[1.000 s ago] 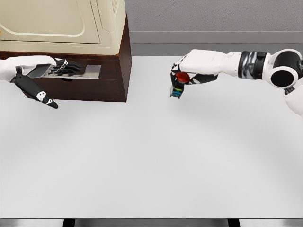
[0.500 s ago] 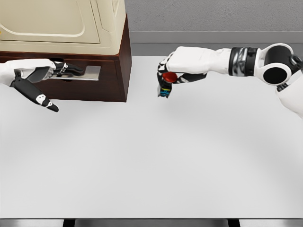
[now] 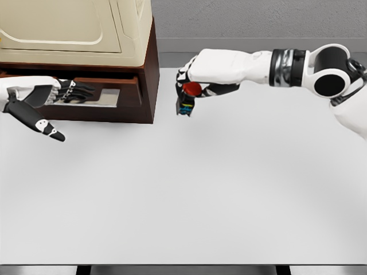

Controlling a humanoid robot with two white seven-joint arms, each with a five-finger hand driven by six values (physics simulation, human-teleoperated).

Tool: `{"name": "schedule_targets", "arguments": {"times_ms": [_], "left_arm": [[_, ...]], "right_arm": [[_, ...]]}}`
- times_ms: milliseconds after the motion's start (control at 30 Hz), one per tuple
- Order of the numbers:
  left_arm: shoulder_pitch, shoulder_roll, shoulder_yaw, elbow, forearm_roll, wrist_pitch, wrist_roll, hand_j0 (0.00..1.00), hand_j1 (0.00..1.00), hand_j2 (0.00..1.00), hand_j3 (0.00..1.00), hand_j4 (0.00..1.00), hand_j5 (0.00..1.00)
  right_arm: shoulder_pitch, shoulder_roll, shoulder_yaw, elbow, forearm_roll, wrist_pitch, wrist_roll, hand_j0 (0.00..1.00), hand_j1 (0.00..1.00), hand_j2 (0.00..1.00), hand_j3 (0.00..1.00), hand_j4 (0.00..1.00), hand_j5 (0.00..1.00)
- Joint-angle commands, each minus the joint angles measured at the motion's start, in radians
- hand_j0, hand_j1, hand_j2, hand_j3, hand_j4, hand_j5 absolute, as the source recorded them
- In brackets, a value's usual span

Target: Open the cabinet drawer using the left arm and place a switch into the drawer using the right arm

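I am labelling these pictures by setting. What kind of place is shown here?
Probably a simulated test bench, not a real room: a plain white table against a bare grey wall, with a brown cabinet whose drawer the left hand touches while the right hand holds a switch.

The cabinet [image 3: 146, 69] is dark brown wood and stands at the back left of the white counter [image 3: 200, 189], with a cream appliance on top of it. Its drawer [image 3: 103, 97] has a silvery front panel and looks barely pulled out. The switch [image 3: 186, 98] is small, with a red round button on a dark body marked blue and yellow; it hangs tilted above the counter, right of the cabinet's front corner.
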Motion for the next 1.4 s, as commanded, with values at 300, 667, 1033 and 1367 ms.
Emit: {"name": "schedule_targets", "arguments": {"times_ms": [300,667,1033,1367], "left_arm": [[0.002,0.034,-0.027,-0.018,-0.013,0.006,-0.001,1.00,1.00,1.00,1.00,1.00,1.00],[0.003,0.063,-0.026,-0.047,0.021,0.062,-0.001,1.00,1.00,1.00,1.00,1.00,1.00],[0.017,0.083,-0.027,-0.064,0.058,0.063,-0.001,1.00,1.00,1.00,1.00,1.00,1.00],[0.018,0.094,-0.027,-0.070,0.098,0.095,-0.001,1.00,1.00,1.00,1.00,1.00,1.00]], "right_arm": [[-0.037,0.054,0.038,0.000,-0.026,0.052,0.000,0.45,0.45,0.45,0.45,0.45,0.45],[-0.066,0.086,0.061,0.003,-0.026,0.090,0.000,0.45,0.45,0.45,0.45,0.45,0.45],[-0.087,0.116,0.062,0.009,-0.026,0.104,0.000,0.45,0.45,0.45,0.45,0.45,0.45],[-0.097,0.123,0.061,0.009,-0.025,0.110,0.000,0.45,0.45,0.45,0.45,0.45,0.45]]}}
